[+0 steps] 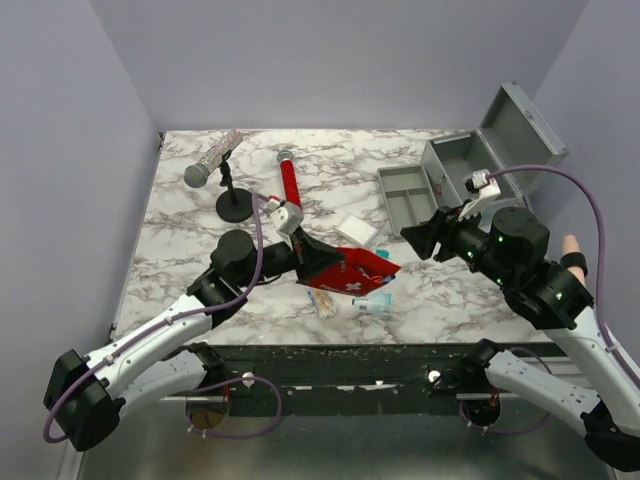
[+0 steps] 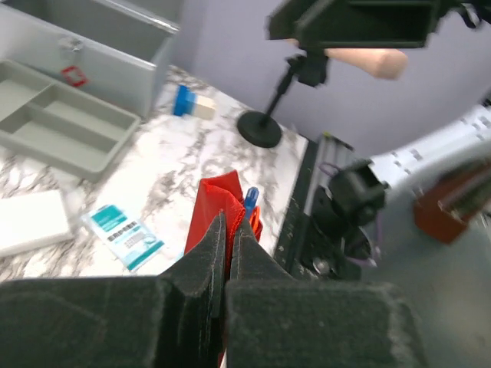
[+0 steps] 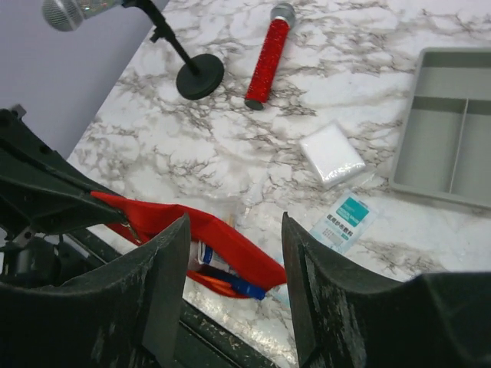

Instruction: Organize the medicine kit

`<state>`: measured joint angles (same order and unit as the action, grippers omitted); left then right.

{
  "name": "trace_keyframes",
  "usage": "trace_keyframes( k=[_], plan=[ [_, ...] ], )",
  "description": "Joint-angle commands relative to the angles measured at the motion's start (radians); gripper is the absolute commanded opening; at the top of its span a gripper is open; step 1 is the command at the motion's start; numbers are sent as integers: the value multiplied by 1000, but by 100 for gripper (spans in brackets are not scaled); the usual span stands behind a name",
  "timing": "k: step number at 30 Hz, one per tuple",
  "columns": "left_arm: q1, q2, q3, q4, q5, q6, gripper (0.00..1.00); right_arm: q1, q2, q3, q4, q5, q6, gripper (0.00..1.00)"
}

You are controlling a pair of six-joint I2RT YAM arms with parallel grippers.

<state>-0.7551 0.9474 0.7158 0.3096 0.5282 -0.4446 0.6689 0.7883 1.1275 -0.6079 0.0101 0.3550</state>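
The pouch [image 2: 217,195] is pinched between the closed left fingers [image 2: 221,234]. The right fingers [image 3: 170,264] are partly open, and nothing is held. The kit [image 1: 462,162] is seen at 2 o'clock on the bench [image 1: 190,230], its lid [image 1: 522,122] raised. Its red mark [image 2: 73,74] is shown in the left wrist view.

Grey medicine kit [image 1: 462,160], lid open, divided tray [image 1: 405,192] alongside

A red microphone [image 1: 289,180] was laid beside a silver microphone [image 1: 212,160] (on its stand [image 1: 233,203]); a white packet [image 1: 357,231] was seen near a red pouch [image 1: 352,272]
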Motion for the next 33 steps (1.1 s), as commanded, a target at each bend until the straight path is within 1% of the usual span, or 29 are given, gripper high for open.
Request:
trace_keyframes(
  k=[1,6,8,14,17,20,24,27,30,33],
  plan=[
    [-12,-32,-232,400,-322,-219,0,3,-44,-116,91,137,85,58],
    [-15,102,-321,650,-428,-339,0,3,-47,-176,80,94,76,56],
    [-15,117,-361,694,-503,-350,0,3,-34,-208,79,67,85,56],
    [-15,56,-452,551,-661,-298,0,3,18,-311,138,19,128,54],
    [-16,4,-495,472,-712,-286,0,3,67,-340,187,21,144,54],
    [-21,-27,-544,459,-735,-275,0,3,133,-356,247,13,162,54],
    [-41,-41,-570,427,-758,-255,0,3,236,-347,335,19,185,54],
    [-62,-45,-579,415,-778,-230,0,1,322,-308,373,21,180,54],
    [-82,-45,-578,413,-793,-200,0,0,417,-252,395,-4,167,53],
    [-95,-41,-575,414,-807,-177,0,0,489,-219,410,-58,160,50]
  ],
)
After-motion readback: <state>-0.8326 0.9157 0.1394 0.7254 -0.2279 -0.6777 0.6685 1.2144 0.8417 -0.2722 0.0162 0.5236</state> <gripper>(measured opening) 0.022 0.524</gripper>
